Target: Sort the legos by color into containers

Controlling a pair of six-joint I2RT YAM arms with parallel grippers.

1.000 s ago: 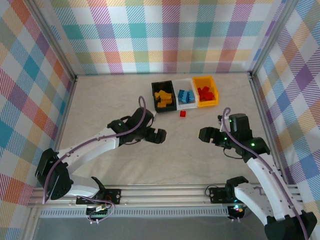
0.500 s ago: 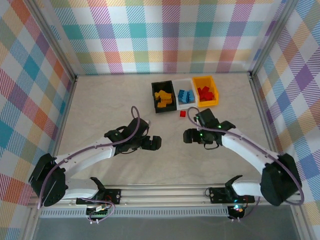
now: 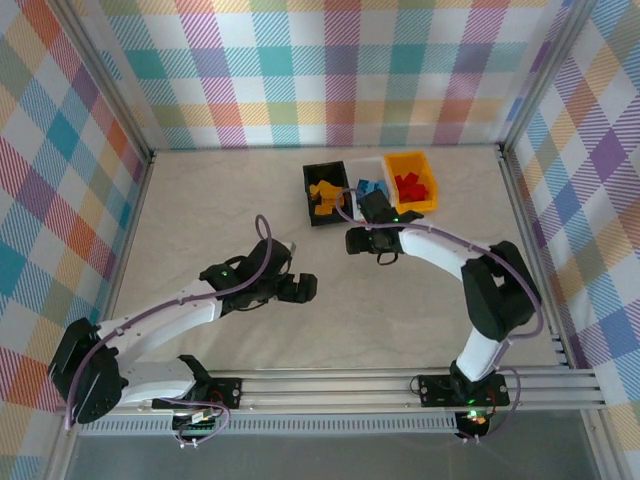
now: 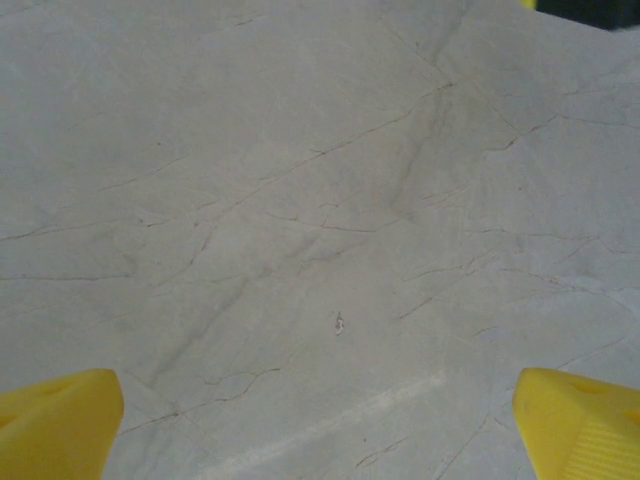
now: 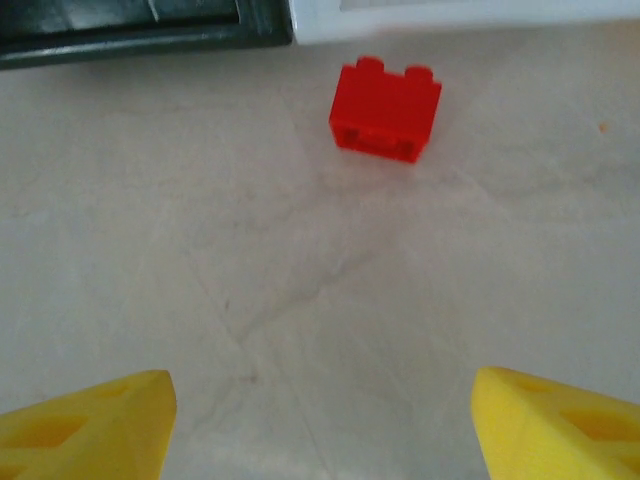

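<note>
One loose red lego (image 5: 386, 110) lies on the table just in front of the black (image 5: 130, 35) and white (image 5: 450, 10) containers. My right gripper (image 5: 320, 430) is open, its yellow fingertips (image 5: 85, 420) wide apart on the near side of the brick and not touching it. From above, the right gripper (image 3: 366, 240) hovers before the bins and covers that brick. The black bin (image 3: 312, 205) holds yellow-orange legos (image 3: 325, 192), the white bin (image 3: 364, 165) blue ones (image 3: 364, 186), the yellow bin (image 3: 413, 160) red ones (image 3: 410, 185). My left gripper (image 3: 300, 288) is open over bare table, as the left gripper (image 4: 320, 430) view confirms.
The three bins stand side by side at the back centre. Plaid walls and metal rails (image 3: 320, 385) enclose the table. The right arm (image 3: 490, 290) arcs across the right half of the marble top (image 3: 200, 220).
My right arm has swung left and forward until its open gripper sits over the loose red brick. The left gripper has drawn back a little toward the near left.
</note>
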